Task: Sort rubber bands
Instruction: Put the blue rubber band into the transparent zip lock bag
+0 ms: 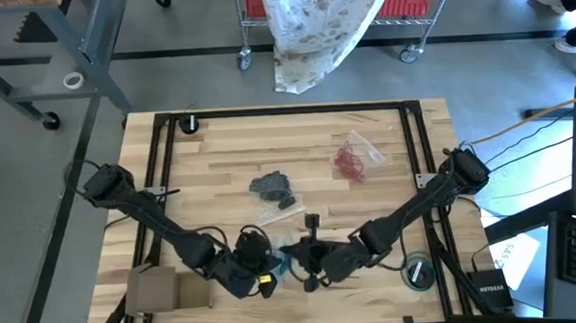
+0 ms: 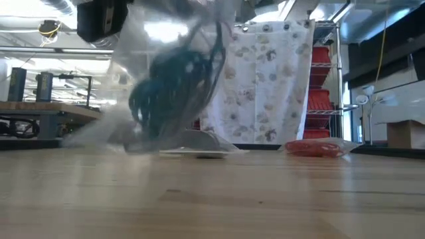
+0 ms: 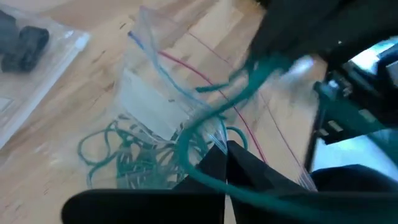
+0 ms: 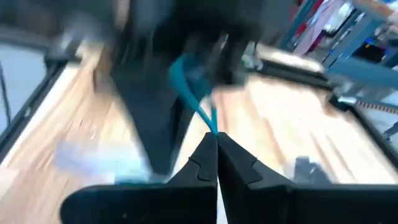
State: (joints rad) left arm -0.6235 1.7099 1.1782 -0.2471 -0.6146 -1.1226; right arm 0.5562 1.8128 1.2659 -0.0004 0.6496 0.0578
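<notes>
Meeting well above the near part of the tabletop [image 1: 217, 151], the two arms bring their tools nose to nose. The right tool [image 4: 216, 138] has its fingers pressed together on a teal rubber band [image 4: 193, 87], which stretches from the fingertips toward the blurred left arm beyond. The left tool [image 3: 225, 152] also has its fingers together, pinching the edge of a clear plastic bag [image 3: 149, 93] that holds a tangle of teal rubber bands [image 3: 134, 158]; a teal strand crosses in front of its fingertips. In the low view that bag [image 2: 166, 73] hangs lifted, its lower end near the wood, the teal bands bunched inside. Farther back, near the middle of the tabletop, lies a second bag with dark grey rubber bands [image 1: 272, 189], and toward the right side a third bag with red rubber bands [image 1: 349, 161], well apart from both tools. A brown cardboard box [image 1: 153, 287] sits at the near left corner and a roll of tape [image 1: 417, 271] at the near right
</notes>
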